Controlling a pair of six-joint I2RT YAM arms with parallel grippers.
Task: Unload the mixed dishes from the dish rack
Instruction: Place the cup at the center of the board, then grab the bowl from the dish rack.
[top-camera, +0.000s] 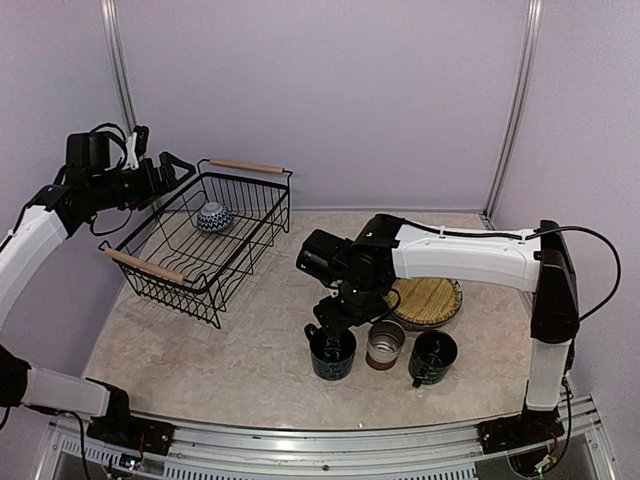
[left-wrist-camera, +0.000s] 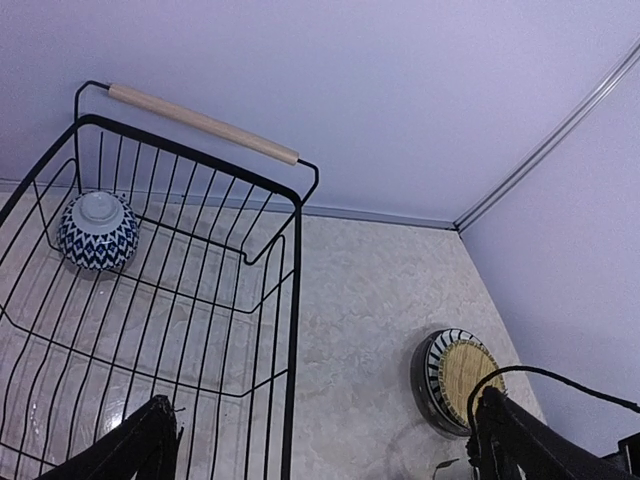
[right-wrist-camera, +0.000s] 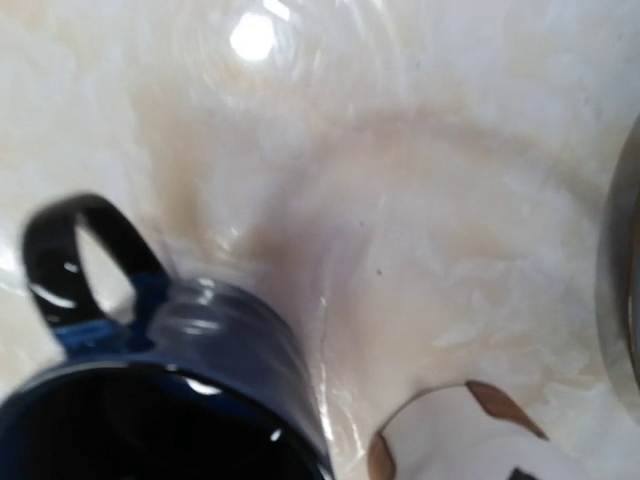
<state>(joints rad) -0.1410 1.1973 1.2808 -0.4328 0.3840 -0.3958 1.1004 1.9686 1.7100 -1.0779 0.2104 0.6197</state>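
- The only dish in the dish rack (top-camera: 160, 268) is a small bowl (left-wrist-camera: 98, 230) at the rack's far end. In the left wrist view it lies ahead and left of the left arm's fingers (left-wrist-camera: 145, 445), which hang spread wide over the rack.
- The left arm is far nearer. The right arm's fingers (top-camera: 338, 312) hover over the dark blue mug (top-camera: 332, 355) on the desk (top-camera: 250, 350); their spread cannot be told.
- The bowl is round, zigzagged blue and white, seemingly base-up.

The top view looked down from the near side over the whole table (top-camera: 250, 360). The left wrist view faced far across the rack (left-wrist-camera: 297, 300), shared with top. The right wrist view sat close above the mug (right-wrist-camera: 220, 340).
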